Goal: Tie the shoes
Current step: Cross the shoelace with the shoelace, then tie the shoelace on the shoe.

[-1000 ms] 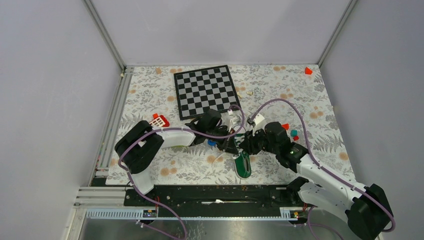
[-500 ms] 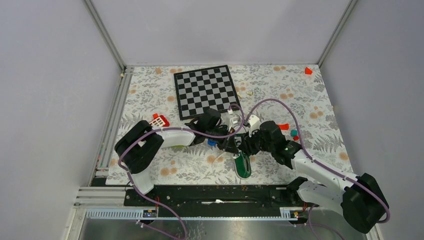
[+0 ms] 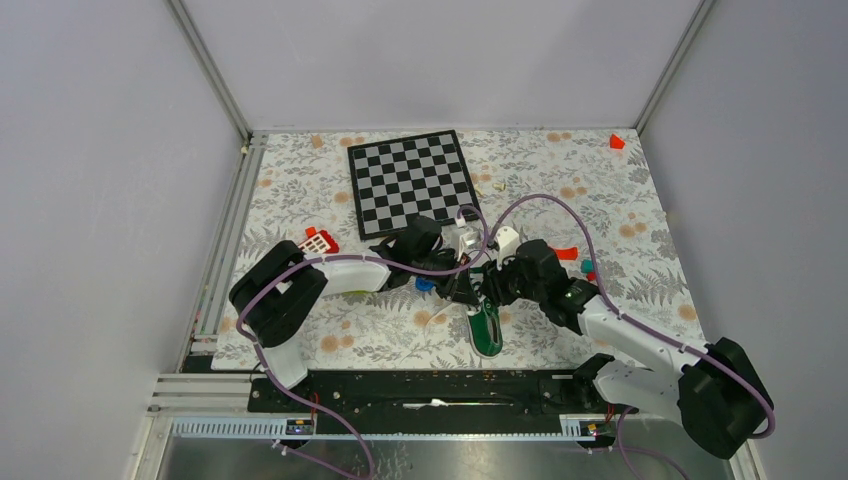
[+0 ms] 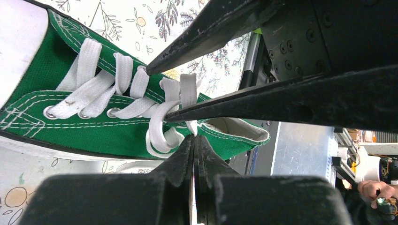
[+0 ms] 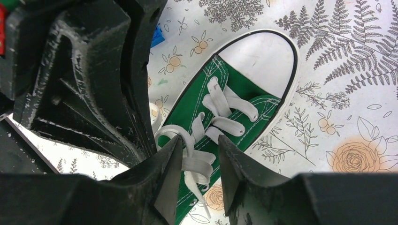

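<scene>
The green shoe (image 3: 486, 328) lies near the table's front edge, white toe cap (image 5: 263, 61) pointing away from the arms' bases. Its white laces (image 4: 155, 126) are loose over the tongue. My left gripper (image 4: 195, 137) is shut, pinching a lace end at its tips beside the shoe's opening. My right gripper (image 5: 199, 146) is open, its fingers (image 4: 211, 28) straddling a loop of lace (image 5: 195, 157) over the upper eyelets. Both grippers meet above the shoe in the top view, left gripper (image 3: 462, 285) beside right gripper (image 3: 487, 290).
A checkerboard (image 3: 412, 182) lies behind the arms. A red and white block (image 3: 319, 241) sits to the left, a blue piece (image 3: 424, 285) under the left arm, small red and teal pieces (image 3: 580, 262) to the right, a red block (image 3: 617, 141) in the far right corner.
The right arm has shifted a little left, bringing its fingers closer over the shoe's laces. The left arm and the shoe have stayed put.
</scene>
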Robot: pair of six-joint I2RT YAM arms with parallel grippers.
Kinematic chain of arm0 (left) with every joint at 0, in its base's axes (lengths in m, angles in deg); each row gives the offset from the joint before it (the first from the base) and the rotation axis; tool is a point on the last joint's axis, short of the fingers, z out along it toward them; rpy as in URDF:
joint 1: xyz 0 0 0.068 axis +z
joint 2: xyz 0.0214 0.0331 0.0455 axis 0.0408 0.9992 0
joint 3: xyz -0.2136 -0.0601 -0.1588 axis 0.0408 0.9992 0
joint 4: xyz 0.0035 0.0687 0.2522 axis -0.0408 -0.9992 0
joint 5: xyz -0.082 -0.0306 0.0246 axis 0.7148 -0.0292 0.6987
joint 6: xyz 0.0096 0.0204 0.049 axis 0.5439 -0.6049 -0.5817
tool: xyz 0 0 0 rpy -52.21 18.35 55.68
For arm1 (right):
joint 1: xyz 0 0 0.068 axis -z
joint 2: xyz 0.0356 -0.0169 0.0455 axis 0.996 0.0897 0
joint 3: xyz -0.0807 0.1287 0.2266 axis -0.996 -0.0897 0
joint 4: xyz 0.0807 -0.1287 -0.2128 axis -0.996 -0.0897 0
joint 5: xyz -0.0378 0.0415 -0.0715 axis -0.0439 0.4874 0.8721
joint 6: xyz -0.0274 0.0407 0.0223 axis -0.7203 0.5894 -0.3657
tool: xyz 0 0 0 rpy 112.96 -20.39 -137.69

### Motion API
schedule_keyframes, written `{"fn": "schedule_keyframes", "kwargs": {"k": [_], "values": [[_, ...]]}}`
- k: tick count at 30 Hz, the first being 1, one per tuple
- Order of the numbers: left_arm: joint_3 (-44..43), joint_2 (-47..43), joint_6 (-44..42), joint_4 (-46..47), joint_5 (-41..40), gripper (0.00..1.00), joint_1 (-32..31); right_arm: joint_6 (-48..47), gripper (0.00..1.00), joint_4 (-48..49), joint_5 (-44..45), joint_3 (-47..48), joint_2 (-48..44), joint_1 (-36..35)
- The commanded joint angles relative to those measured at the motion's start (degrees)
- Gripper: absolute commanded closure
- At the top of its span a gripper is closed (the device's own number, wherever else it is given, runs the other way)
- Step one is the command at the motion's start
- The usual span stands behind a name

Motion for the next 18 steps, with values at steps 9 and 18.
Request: {"fn": "schedule_keyframes", "kwargs": {"k": [9, 18], "values": [[-1.5, 0.2, 0.4, 3.1, 2.2, 1.0, -0.1, 0.5, 0.59, 3.5, -1.5, 3.6, 3.1, 0.0], [-0.9, 0.0, 0.1, 2.5, 2.0, 1.0, -0.1, 3.4, 1.0, 5.8, 5.3, 2.2, -1.5, 0.0]]}}
